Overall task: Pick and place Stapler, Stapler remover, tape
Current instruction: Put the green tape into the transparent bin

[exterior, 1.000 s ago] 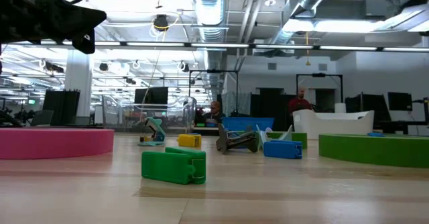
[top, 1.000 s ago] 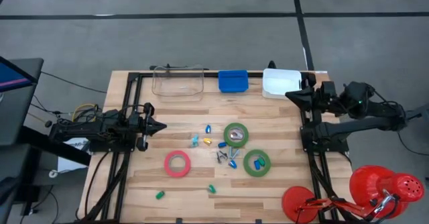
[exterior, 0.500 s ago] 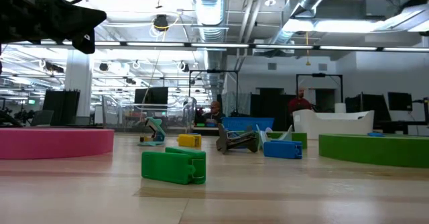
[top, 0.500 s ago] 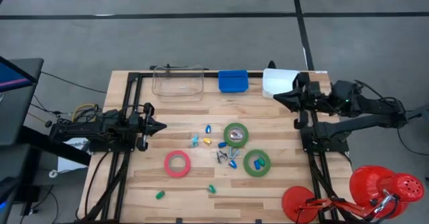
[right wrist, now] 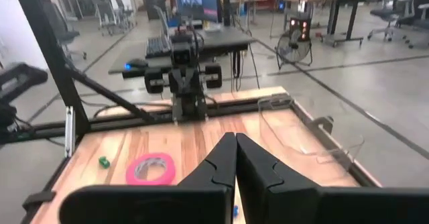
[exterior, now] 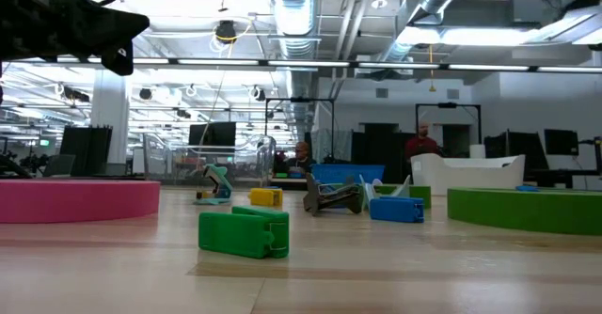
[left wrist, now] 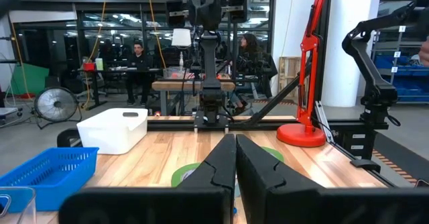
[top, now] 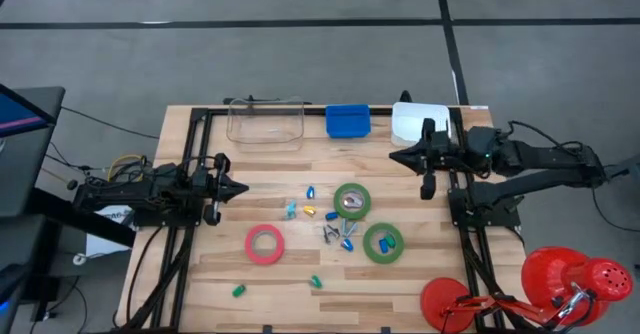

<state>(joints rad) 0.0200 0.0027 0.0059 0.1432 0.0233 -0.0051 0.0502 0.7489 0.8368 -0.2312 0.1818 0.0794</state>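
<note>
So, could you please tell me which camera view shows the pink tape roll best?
The high view: the pink tape roll shows whole, its open centre plain. The low view shows only its side wall; the right wrist view shows it small; the left wrist view misses it.

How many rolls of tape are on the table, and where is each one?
3. The pink roll lies toward the left arm's side. One green roll is near the table's middle, the other green roll just beside it, nearer the front edge.
</note>
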